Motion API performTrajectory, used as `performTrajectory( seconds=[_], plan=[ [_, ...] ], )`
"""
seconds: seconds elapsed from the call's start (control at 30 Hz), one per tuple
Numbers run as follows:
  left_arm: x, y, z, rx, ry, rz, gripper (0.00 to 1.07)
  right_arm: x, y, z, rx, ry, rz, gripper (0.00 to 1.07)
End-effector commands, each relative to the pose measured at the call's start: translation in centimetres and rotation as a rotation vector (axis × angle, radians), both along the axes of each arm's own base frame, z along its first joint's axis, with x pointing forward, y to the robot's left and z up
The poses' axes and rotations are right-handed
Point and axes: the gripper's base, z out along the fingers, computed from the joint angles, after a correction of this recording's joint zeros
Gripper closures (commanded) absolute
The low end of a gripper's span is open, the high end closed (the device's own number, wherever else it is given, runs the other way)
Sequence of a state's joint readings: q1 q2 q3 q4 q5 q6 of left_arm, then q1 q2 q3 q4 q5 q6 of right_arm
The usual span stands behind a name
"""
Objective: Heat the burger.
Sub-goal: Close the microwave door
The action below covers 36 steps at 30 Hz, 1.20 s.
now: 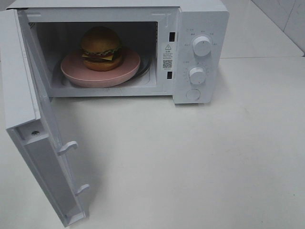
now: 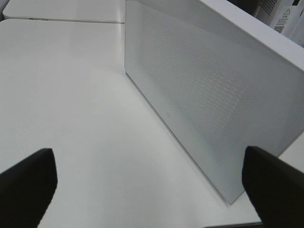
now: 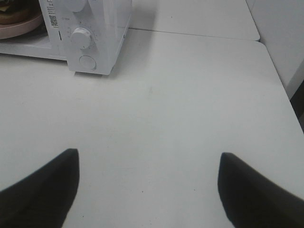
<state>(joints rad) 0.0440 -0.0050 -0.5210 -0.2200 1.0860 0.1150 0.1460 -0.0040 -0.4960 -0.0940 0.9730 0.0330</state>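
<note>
The glossy-bunned burger (image 1: 100, 46) sits on a round pink plate (image 1: 102, 79) inside the open white microwave (image 1: 200, 24). The left claw (image 2: 149, 178) and right claw (image 3: 148, 164) both gape wide, empty.

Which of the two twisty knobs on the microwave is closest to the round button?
The lower knob, right above the round button; the upper knob sits farther up, with the lower one between.

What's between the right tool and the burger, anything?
Nothing visible. The burger sits on the pink plate inside the microwave, its door open; only table lies ahead of the right tool.
</note>
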Motion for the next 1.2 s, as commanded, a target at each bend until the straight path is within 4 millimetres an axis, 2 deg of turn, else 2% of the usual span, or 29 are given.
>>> performTrajectory(
  seconds=[0.03, 0.47, 0.67, 0.7, 0.77, 0.8, 0.83, 0.87, 0.9, 0.93, 0.97, 1.0, 1.03, 1.07, 1.1, 1.13, 1.17, 1.2],
  plan=[
    [0.0, 0.0, 0.0, -0.009, -0.015, 0.006, 0.09, -0.3, -0.1, 0.0, 0.006, -0.035, -0.007, 0.31],
    [0.0, 0.0, 0.2, -0.013, -0.024, 0.009, 0.09, -0.3, -0.1, 0.0, 0.006, -0.035, -0.007, 0.31],
    [0.0, 0.1, 1.5, -0.021, -0.129, 0.025, 0.16, -0.3, -0.1, 0.0, 0.006, -0.035, -0.007, 0.31],
    [0.3, 0.1, 1.7, -0.021, -0.152, 0.031, 0.21, -0.3, -0.1, 0.0, 0.006, -0.035, -0.007, 0.32],
    [0.5, 0.2, 1.8, -0.022, -0.159, 0.034, 0.26, -0.3, -0.1, 0.0, 0.006, -0.035, -0.007, 0.32],
    [1.0, 0.2, 2.1, -0.025, -0.169, 0.041, 0.36, -0.3, -0.1, 0.0, 0.006, -0.035, -0.007, 0.32],
    [1.0, 0.2, 2.1, -0.025, -0.169, 0.041, 0.36, -0.3, -0.1, 0.0, 0.006, -0.035, -0.007, 0.32],
    [1.6, 0.3, 2.3, -0.027, -0.169, 0.047, 0.49, -0.3, -0.1, 0.0, 0.006, -0.035, -0.007, 0.32],
    [2.0, 0.4, 2.5, -0.026, -0.166, 0.051, 0.54, -0.3, -0.1, 0.0, 0.006, -0.035, -0.007, 0.32],
    [2.0, 0.4, 2.5, -0.026, -0.166, 0.051, 0.54, -0.3, -0.1, 0.0, 0.006, -0.035, -0.007, 0.32],
    [2.7, 0.5, 2.7, -0.016, -0.161, 0.063, 0.69, -0.3, -0.1, 0.0, 0.006, -0.035, -0.007, 0.32],
    [3.2, 0.6, 2.7, -0.010, -0.153, 0.069, 0.76, -0.3, -0.1, 0.0, 0.006, -0.035, -0.007, 0.32],
    [3.2, 0.6, 2.7, -0.010, -0.153, 0.069, 0.76, -0.3, -0.1, 0.0, 0.006, -0.035, -0.007, 0.32],
    [4.1, 0.8, 2.9, 0.002, -0.140, 0.080, 0.87, -0.3, -0.1, 0.0, 0.006, -0.035, -0.007, 0.32],
    [4.6, 0.9, 2.9, 0.005, -0.130, 0.084, 0.93, -0.3, -0.1, 0.0, 0.006, -0.035, -0.007, 0.32],
    [4.6, 0.9, 2.9, 0.005, -0.130, 0.084, 0.93, -0.3, -0.1, 0.0, 0.006, -0.035, -0.007, 0.32],
    [5.4, 0.9, 3.0, 0.002, -0.125, 0.089, 1.04, -0.3, -0.1, 0.0, 0.006, -0.035, -0.007, 0.32],
    [5.4, 0.9, 3.0, 0.002, -0.125, 0.089, 1.04, -0.3, -0.1, 0.0, 0.006, -0.035, -0.007, 0.32]
  ],
)
